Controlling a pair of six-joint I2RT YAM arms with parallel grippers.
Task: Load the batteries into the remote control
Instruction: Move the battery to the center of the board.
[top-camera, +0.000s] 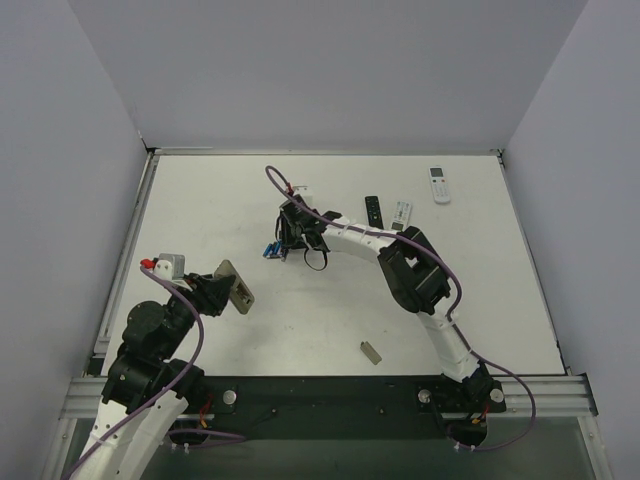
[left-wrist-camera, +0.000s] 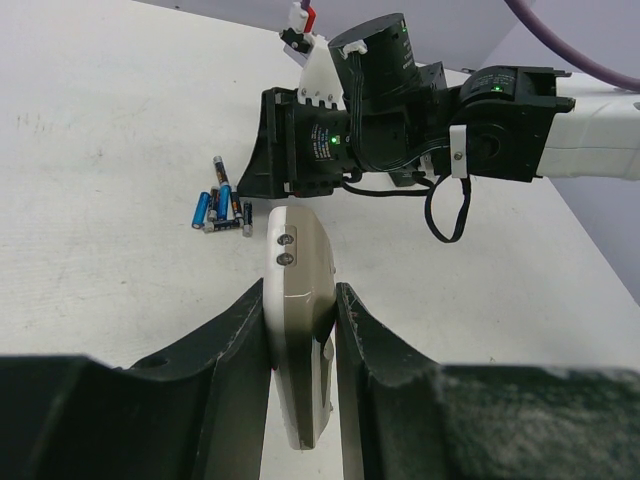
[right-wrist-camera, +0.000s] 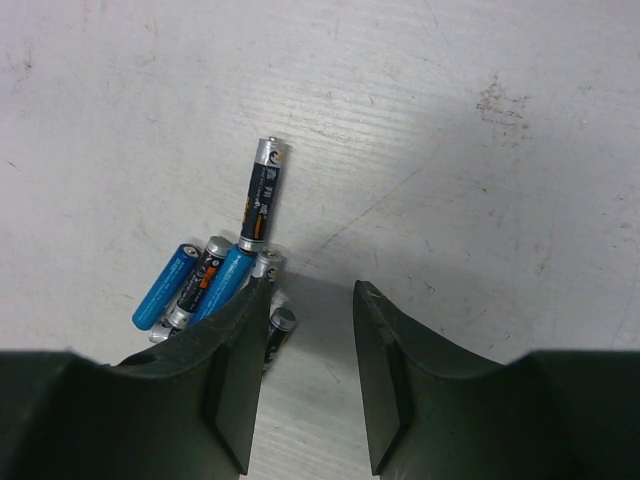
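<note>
Currently the left gripper is clamped on the small oblong remote control, its grey-tan back toward the wrist camera. Nearby, the right gripper hangs over the white table, jaws apart and empty (one finger overlaps the pile), beside the small blue and black cylindrical batteries

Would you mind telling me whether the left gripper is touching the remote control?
Touching. The left wrist view shows the remote control clamped by the left gripper, its fingers pressed against both sides.
</note>
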